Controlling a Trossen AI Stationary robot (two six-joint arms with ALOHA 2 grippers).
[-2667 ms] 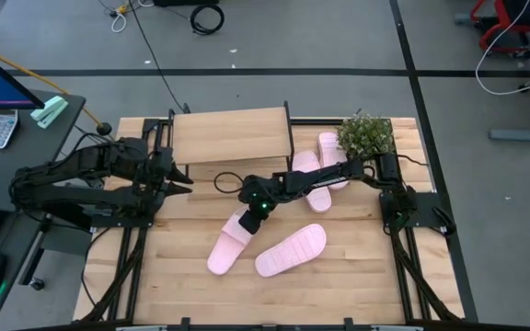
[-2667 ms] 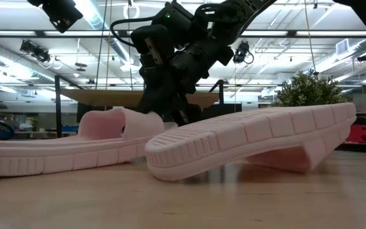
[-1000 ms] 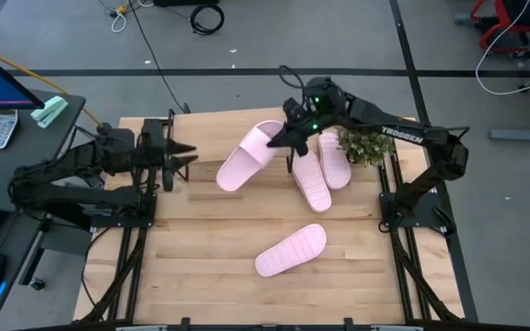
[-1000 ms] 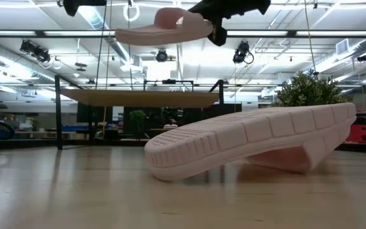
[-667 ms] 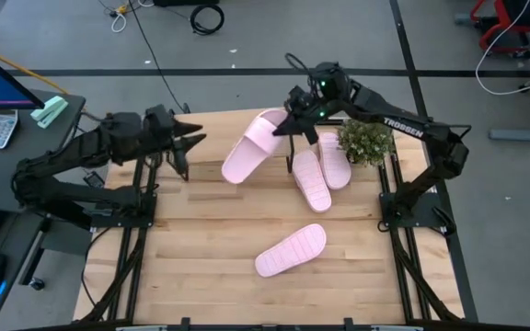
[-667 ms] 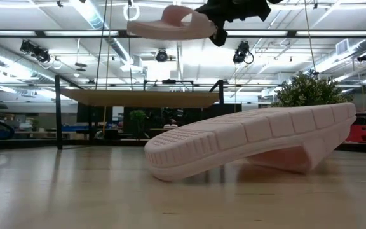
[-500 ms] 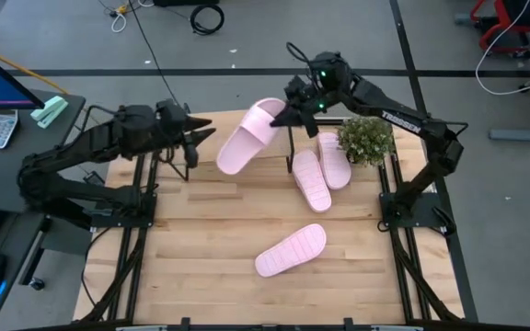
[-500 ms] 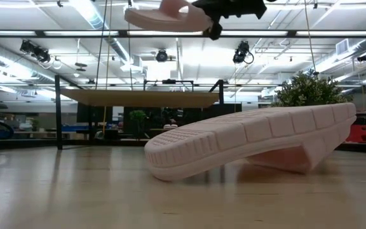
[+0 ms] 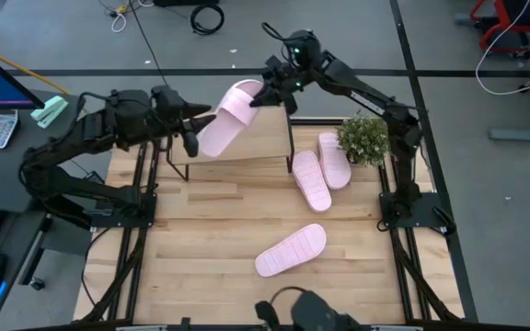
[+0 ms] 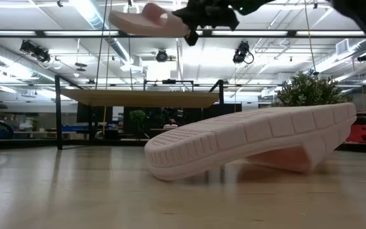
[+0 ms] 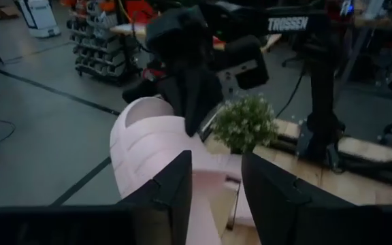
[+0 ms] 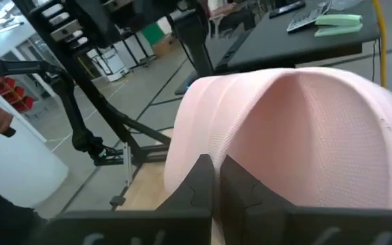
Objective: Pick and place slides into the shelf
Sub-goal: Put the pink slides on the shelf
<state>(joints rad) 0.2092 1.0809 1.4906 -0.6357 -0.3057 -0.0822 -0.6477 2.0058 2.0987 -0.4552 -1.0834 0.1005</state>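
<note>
4 slides: 1 up in the air (image 9: 226, 118), 2 side by side (image 9: 310, 180) (image 9: 333, 159) near the plant, 1 alone (image 9: 291, 250) toward the table's front. 1 shelf (image 9: 247, 147). 1 plant (image 9: 366, 138). 2 arms, each with 1 gripper: left (image 9: 194, 129), right (image 9: 267, 89). 1 table (image 9: 201, 239).

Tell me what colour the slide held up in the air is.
Pale pink; the slide shows best in the high view.

Looks like a big robotics lab: taped concrete floor (image 9: 339, 41), loose cables (image 9: 205, 17), ceiling strip lights (image 10: 100, 16), monitor desk (image 9: 7, 101).
</note>
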